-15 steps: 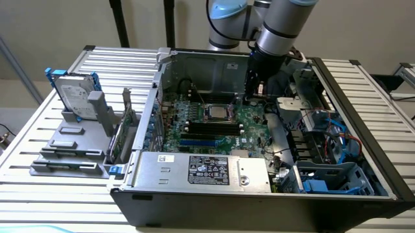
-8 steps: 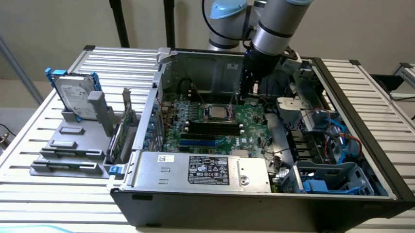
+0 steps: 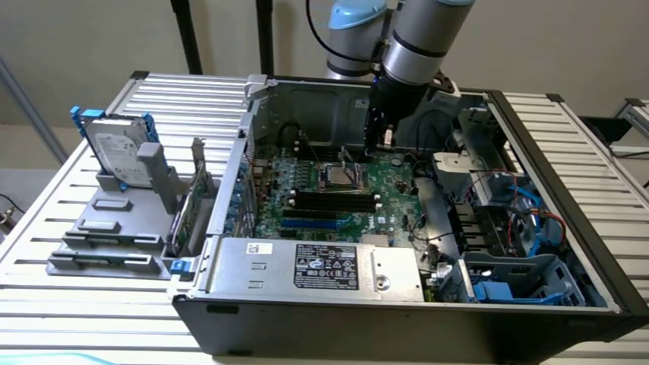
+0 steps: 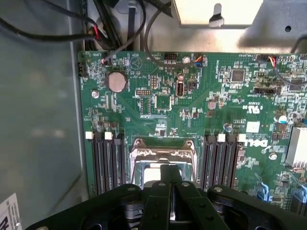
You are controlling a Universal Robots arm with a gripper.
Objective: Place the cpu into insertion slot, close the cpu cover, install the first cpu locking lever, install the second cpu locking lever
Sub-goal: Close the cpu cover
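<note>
Two jaws pressed together, empty, over cpu [image 4: 149, 173] in insertion slot [image 4: 136, 165] from wrist view, exterior view adds computer case [image 3: 406, 328].

**A:** What is the table [image 3: 61, 319] made of?
**B:** Ribbed silvery metal with a dull sheen. The computer case [image 3: 406, 327] is matt black outside and bare grey sheet steel inside.
**A:** And the board [image 4: 211, 100]?
**B:** Green, smooth and slightly glossy. It carries black plastic memory slots [image 4: 108, 163] and a shiny metal coin battery [image 4: 116, 81].
**A:** The cover [image 4: 163, 148]?
**B:** A bright metal frame. The chip [image 4: 152, 173] in its window looks pale and satin.
**A:** The hand [image 4: 170, 170]?
**B:** Matt black, plastic-looking.
**A:** Anything else?
**B:** The power supply box [image 3: 315, 266] is plain grey metal with a paper label. The hard drive [image 3: 114, 148] has a polished top. Its rack [image 3: 112, 228] is matt grey plastic.
</note>
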